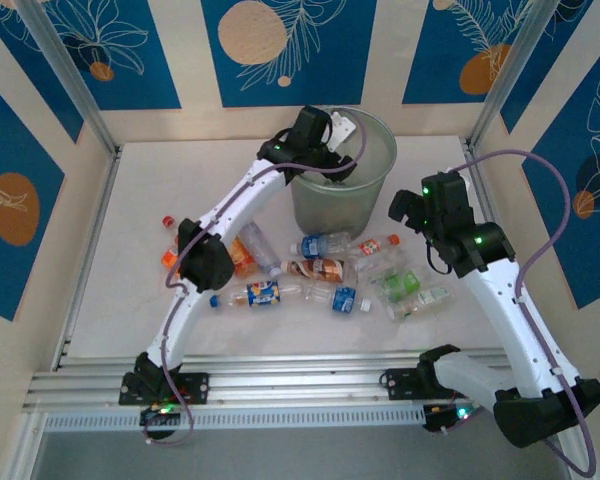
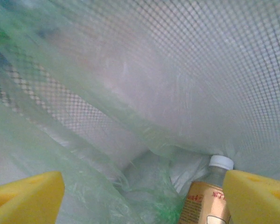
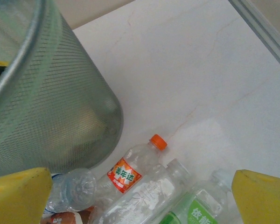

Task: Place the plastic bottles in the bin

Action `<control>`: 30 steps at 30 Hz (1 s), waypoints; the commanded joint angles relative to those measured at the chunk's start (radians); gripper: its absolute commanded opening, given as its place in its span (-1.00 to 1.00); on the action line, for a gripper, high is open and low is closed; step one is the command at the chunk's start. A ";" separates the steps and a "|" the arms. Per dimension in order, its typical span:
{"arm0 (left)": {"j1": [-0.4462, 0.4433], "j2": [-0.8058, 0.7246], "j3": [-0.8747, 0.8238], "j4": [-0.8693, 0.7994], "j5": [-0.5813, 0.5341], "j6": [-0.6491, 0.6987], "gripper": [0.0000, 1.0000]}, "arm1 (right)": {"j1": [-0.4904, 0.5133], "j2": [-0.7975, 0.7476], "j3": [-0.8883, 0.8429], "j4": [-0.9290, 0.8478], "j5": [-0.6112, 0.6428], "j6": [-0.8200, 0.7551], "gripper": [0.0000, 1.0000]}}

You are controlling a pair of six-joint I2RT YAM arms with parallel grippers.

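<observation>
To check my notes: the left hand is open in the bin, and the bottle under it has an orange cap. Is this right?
No: the bottle has a white cap, not orange, as the left wrist view shows. The left hand is open in the bin.

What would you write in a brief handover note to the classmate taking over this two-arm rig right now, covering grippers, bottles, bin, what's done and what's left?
Left gripper: open and empty, reaching into the mesh bin. A brown-label bottle lies below it inside the bin.
Right gripper: open and empty, hovering over the orange-capped bottle beside the bin.
Done: at least that one brown-label bottle is binned.
Left: the plastic bottles, ten or so, scattered on the table in front of the bin.
</observation>
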 commanded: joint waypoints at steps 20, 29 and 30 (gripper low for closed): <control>-0.010 -0.373 0.027 -0.048 0.007 -0.090 0.99 | -0.066 -0.095 -0.270 -0.209 -0.167 0.304 0.80; -0.010 -0.764 -0.565 0.185 -0.042 -0.172 0.99 | -0.067 -0.202 -0.434 -0.282 -0.180 0.474 0.66; -0.012 -0.810 -0.629 0.218 -0.057 -0.181 0.99 | -0.067 -0.210 -0.440 -0.288 -0.175 0.483 0.66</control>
